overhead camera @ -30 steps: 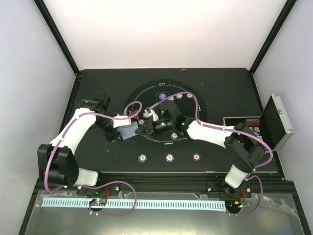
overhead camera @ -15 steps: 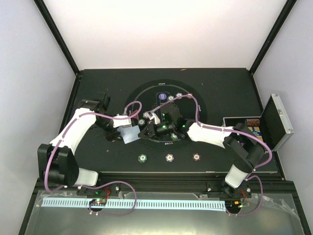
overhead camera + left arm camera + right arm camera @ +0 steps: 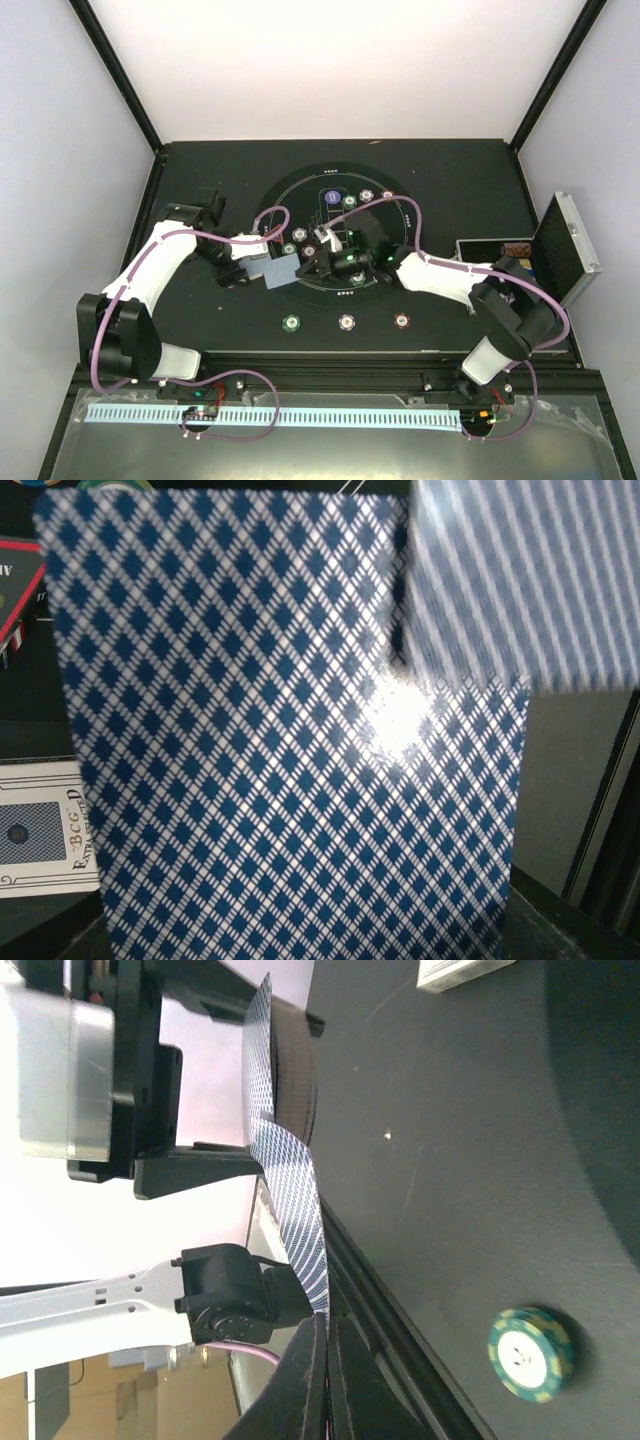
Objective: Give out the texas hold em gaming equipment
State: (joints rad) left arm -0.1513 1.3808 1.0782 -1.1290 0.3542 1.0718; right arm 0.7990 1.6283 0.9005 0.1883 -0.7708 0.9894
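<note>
My left gripper (image 3: 258, 264) is shut on a deck of blue-grey-backed cards (image 3: 280, 271), held left of the table's ring. The deck (image 3: 290, 750) fills the left wrist view and hides the fingers. My right gripper (image 3: 309, 267) is shut on one card's edge (image 3: 300, 1230), pinched at the tips (image 3: 327, 1335); that card shows blurred, slid off the deck's top right (image 3: 520, 580). Green (image 3: 291, 323), white (image 3: 346, 322) and red (image 3: 402, 321) chips lie in a row at the front. More chips (image 3: 367, 196) and a purple disc (image 3: 330, 197) lie at the ring's far side.
The silver-edged black case (image 3: 566, 250) stands open at the right edge, its tray (image 3: 494, 248) beside it. A green chip (image 3: 531, 1353) lies near my right fingers. A white-faced card (image 3: 40, 830) and a red-edged piece (image 3: 20, 590) lie on the table below the deck.
My right gripper has drawn back to the right with a card pinched, sliding it off the deck. The deck in my left gripper has stayed in place.
</note>
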